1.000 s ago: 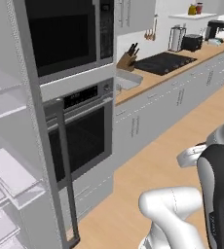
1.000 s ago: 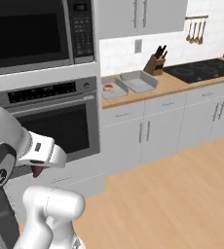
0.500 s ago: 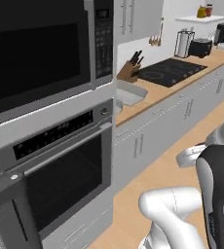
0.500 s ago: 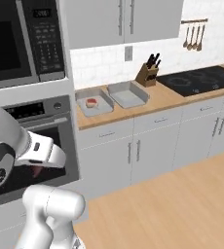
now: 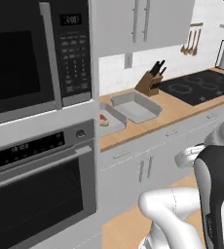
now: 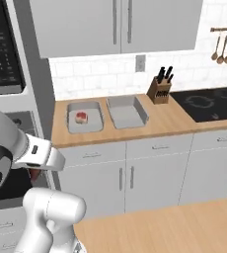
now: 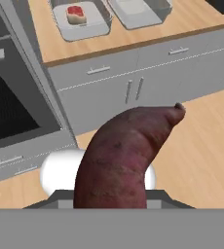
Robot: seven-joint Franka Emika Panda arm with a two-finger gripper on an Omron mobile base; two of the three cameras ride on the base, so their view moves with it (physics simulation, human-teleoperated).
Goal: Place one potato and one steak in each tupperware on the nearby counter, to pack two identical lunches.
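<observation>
Nearest us, our pincer (image 7: 111,206) is clenched on a reddish-brown potato (image 7: 126,155), which sticks up over the wood floor (image 7: 201,146) in front of the white cabinets (image 6: 150,173). Beyond, on the wooden surface (image 6: 170,121), two grey trays sit side by side. The left tray (image 6: 85,117) holds a steak (image 6: 81,117); the right tray (image 6: 127,111) holds nothing. A knife block (image 6: 159,90) stands further right, by the black cooktop (image 6: 211,104).
</observation>
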